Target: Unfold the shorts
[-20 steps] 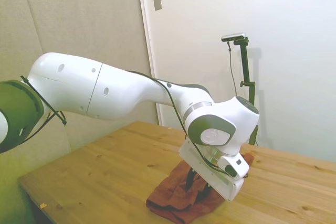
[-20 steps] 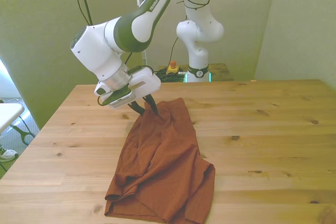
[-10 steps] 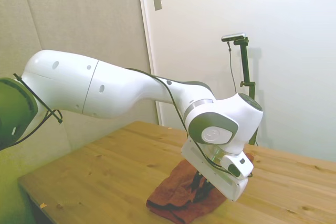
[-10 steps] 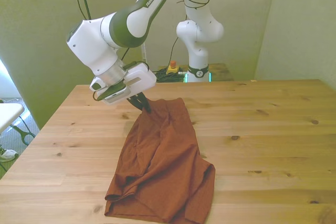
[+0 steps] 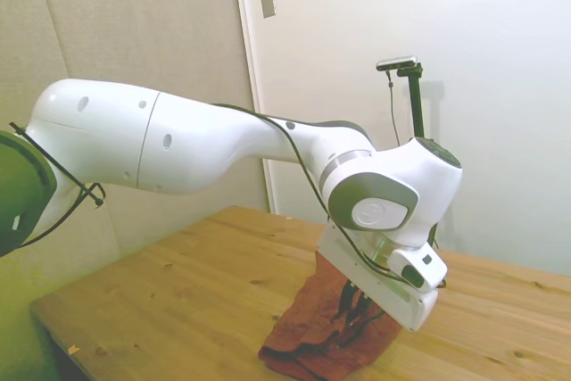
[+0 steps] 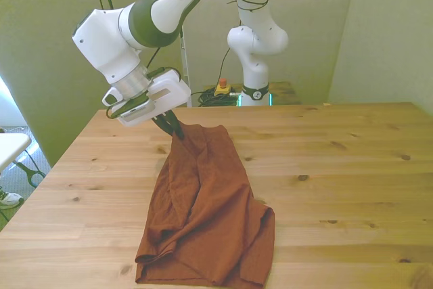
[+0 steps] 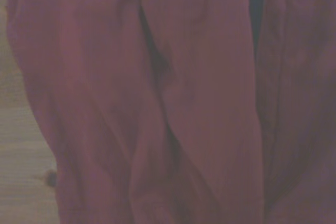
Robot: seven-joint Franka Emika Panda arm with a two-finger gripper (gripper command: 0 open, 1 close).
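We see the shorts (image 6: 206, 208) as a long, rumpled spread of rust-orange cloth lying on the wooden table (image 6: 338, 181), running from the near edge up toward the far side on the front view's left half. The near end is bunched and doubled over itself, with a folded hem and several soft ridges; the far end narrows into a peak that is lifted off the wood. Lengthwise creases run from that raised peak down through the cloth, so the fabric hangs in shallow pleats rather than lying flat.

In the side view the shorts (image 5: 326, 336) show as a dark reddish heap under the arm's wrist, with one edge drawn upward. The wrist view is filled almost wholly by the same cloth (image 7: 199, 103), in tall folds with dark shadows between them and a strip of pale wood at one side; it is soft and dim, so we cannot make out any seam or stripe there.

The gripper (image 6: 172, 126) sits at the raised peak, its dark fingers pinched together on the upper edge of the shorts. The white arm (image 6: 155, 11) slants down to it from behind the table.
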